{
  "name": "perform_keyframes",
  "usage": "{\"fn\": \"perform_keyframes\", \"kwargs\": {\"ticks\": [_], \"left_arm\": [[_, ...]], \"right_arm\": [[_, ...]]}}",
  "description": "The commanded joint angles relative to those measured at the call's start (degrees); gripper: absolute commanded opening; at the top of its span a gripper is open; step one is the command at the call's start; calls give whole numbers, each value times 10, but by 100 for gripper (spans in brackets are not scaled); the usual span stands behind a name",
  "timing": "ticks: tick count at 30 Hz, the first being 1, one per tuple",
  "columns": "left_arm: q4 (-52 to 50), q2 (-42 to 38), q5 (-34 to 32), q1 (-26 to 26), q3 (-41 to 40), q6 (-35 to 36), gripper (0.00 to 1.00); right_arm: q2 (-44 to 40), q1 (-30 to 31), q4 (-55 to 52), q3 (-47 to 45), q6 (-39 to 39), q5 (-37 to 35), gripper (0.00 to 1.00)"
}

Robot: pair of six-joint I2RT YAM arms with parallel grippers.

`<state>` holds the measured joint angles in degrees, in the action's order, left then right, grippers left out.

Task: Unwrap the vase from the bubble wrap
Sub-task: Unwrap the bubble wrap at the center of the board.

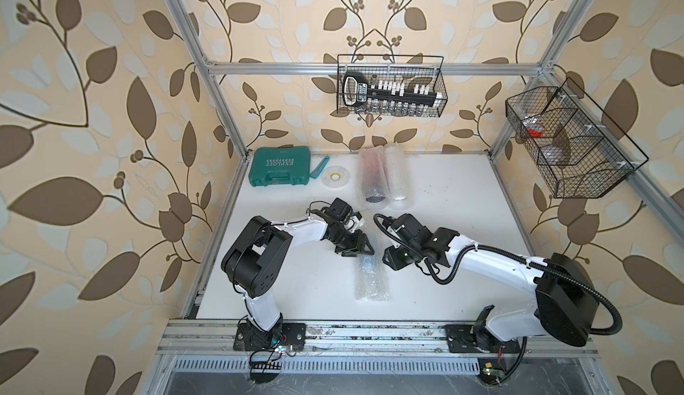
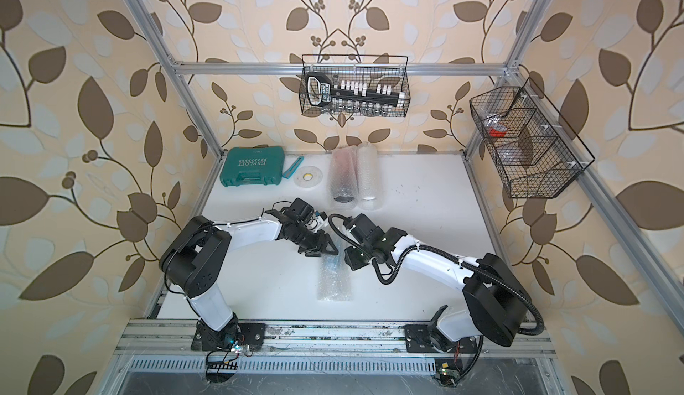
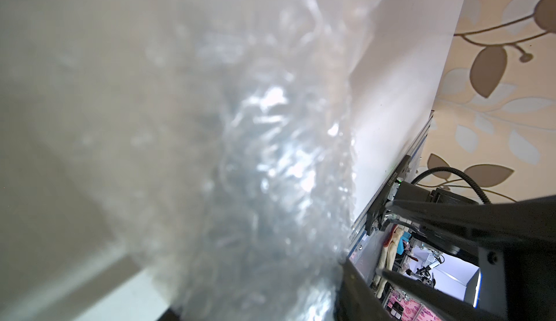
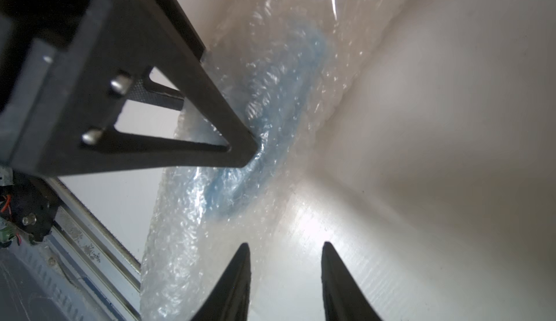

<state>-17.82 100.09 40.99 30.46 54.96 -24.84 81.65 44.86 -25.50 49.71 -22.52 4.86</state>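
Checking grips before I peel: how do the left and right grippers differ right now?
The left gripper is shut, pinching the bubble wrap; the right gripper is open, holding nothing. The left gripper touches the bubble wrap; the right gripper hovers beside it, over the table. Both have black pointed fingers.

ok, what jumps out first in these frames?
The bubble wrap bundle lying mid-table, bluish inside, with the left gripper pinched shut on its far end and the right gripper open beside it. Then two more wrapped rolls at the back edge and a green tool case in the back-left corner.
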Motion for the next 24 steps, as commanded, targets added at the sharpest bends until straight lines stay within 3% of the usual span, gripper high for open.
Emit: {"fn": "perform_keyframes", "kwargs": {"ticks": [1, 9, 24], "left_arm": [[-20, -16, -20, 8, -11, -11, 49], [-28, -23, -22, 11, -13, -20, 49], [-25, -23, -20, 13, -16, -25, 49]], "right_arm": [[1, 5, 42, -5, -14, -28, 39], [70, 28, 46, 49, -10, -95, 40], [138, 43, -11, 99, -28, -178, 34]]}}
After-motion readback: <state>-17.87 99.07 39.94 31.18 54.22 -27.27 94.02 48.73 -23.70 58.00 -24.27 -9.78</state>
